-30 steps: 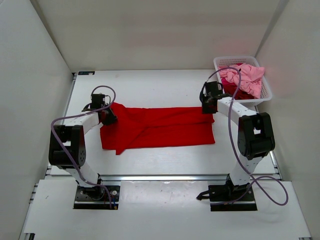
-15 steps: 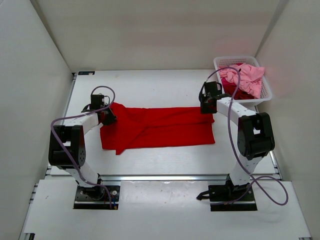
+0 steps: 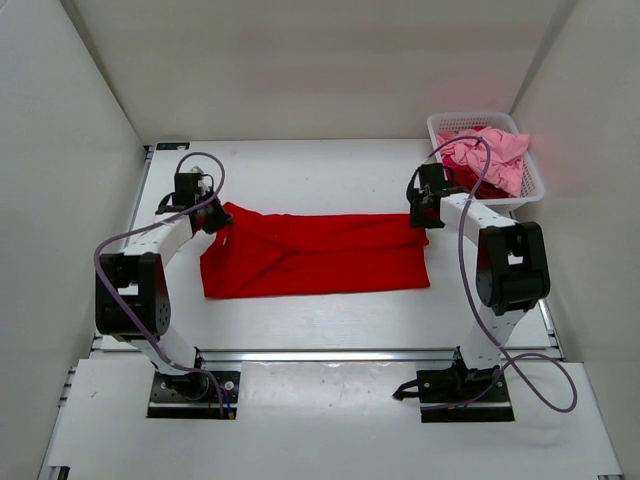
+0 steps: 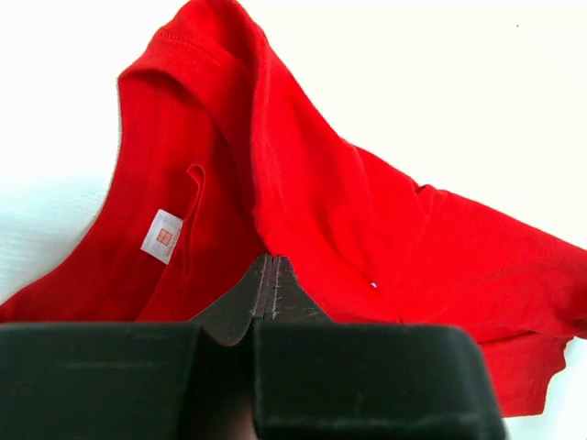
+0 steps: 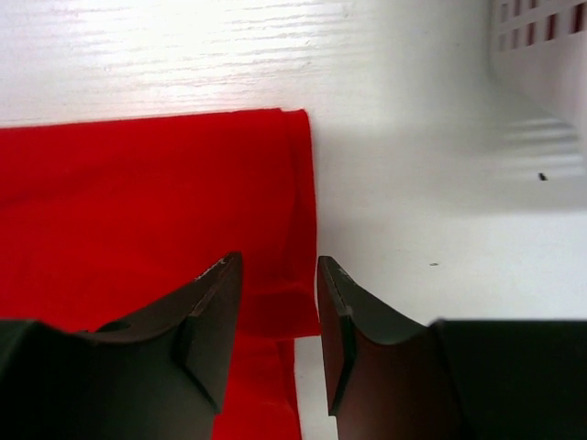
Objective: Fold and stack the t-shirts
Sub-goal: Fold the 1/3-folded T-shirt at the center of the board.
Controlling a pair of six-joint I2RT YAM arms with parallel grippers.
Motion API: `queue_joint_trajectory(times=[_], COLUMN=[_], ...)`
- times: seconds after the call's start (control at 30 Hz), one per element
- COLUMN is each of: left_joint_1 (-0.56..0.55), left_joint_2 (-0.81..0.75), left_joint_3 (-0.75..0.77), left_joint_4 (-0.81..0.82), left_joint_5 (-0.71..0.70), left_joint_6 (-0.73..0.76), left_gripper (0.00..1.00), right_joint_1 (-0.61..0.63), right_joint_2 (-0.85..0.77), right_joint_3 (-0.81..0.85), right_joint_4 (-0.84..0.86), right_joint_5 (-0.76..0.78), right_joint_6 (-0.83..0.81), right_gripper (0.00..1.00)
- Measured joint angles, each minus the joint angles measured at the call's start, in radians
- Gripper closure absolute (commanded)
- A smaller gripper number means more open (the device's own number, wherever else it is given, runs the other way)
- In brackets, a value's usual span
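Note:
A bright red t-shirt [image 3: 315, 253] lies spread across the middle of the table. My left gripper [image 3: 212, 218] is at its far left corner. In the left wrist view its jaws [image 4: 272, 261] are pressed together on the red cloth [image 4: 303, 183], which rises in a ridge beyond them, and a white label [image 4: 162, 236] shows. My right gripper [image 3: 421, 216] is at the shirt's far right corner. In the right wrist view it is open [image 5: 275, 261], its fingers either side of the shirt's right edge [image 5: 298, 183]. A light pink t-shirt [image 3: 497, 152] and darker red cloth [image 3: 478, 186] fill the basket.
The white lattice basket [image 3: 480, 118] stands at the back right, close behind my right arm; its wall shows in the right wrist view [image 5: 541, 55]. White walls enclose the table on three sides. The arm bases sit at the near edge.
My left gripper has moved toward the back, pulling the shirt's left corner; the flap at the front left has flattened. My right gripper has shifted slightly right.

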Motion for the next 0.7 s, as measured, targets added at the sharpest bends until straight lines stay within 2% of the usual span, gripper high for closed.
queue_joint_trajectory(times=[0.07,0.2,0.27,0.4,0.7], left_joint_1=[0.000,0.008,0.022,0.039,0.054], left_joint_2=[0.003,0.020,0.030,0.056,0.153], left_joint_3=[0.003,-0.011,-0.016,-0.006,0.117], left_joint_4=[0.002,0.002,-0.003,-0.008,-0.040], left_joint_5=[0.000,0.002,0.003,0.003,0.009], left_joint_6=[0.002,0.006,0.007,0.008,0.019], left_gripper=[1.00,1.00,1.00,1.00,1.00], right_joint_1=[0.000,0.001,0.001,0.000,0.024], right_joint_2=[0.007,0.013,0.019,0.023,0.013], right_joint_3=[0.000,0.000,0.000,0.000,0.000], right_joint_4=[-0.001,-0.002,-0.004,-0.011,-0.059], right_joint_5=[-0.012,-0.036,-0.047,-0.053,-0.002], right_joint_6=[-0.001,-0.003,0.000,0.000,0.007], right_gripper=[0.65,0.73,0.85,0.99,1.00])
